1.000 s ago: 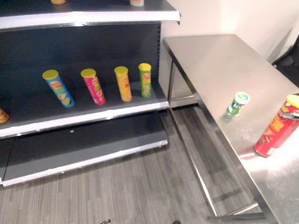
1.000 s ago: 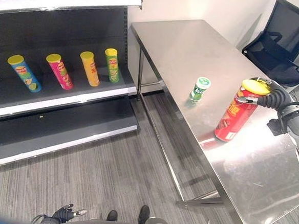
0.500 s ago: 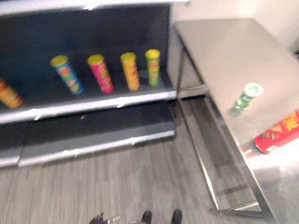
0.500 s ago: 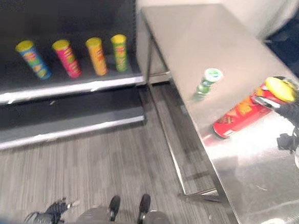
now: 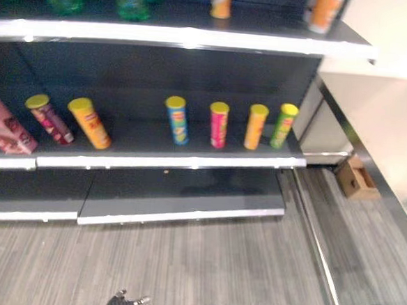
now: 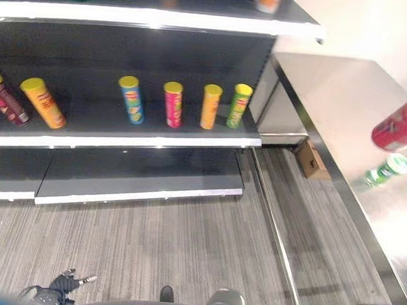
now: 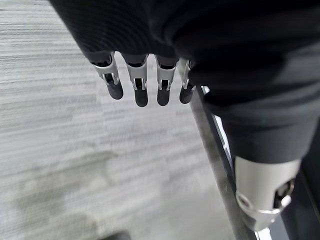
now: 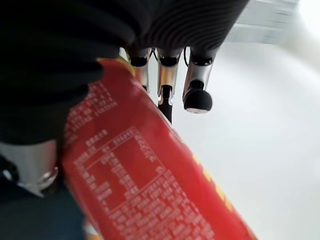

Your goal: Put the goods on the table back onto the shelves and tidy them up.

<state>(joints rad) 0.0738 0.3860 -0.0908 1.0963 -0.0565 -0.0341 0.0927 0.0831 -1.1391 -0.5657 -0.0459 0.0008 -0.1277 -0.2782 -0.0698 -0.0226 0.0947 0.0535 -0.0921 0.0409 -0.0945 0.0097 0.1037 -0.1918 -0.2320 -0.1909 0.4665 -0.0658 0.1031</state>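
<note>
Left to right: the left hand point(image 7: 145, 82) hangs empty over the floor, fingers straight and relaxed, while the view has swung from the table point(image 6: 347, 100) to the shelves point(image 6: 121, 136). The red can point(image 6: 403, 119), standing on the table a second ago, is now lifted clear, clasped in the right hand point(image 8: 170, 75), so carriage to the shelf appears underway. The can is cut off at the frame edge; the small green cup point(image 6: 387, 169) remains on the table.

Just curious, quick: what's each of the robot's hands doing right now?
Left hand: open, fingers straight, holding nothing, hanging over the floor.
Right hand: closed around the red can.
</note>
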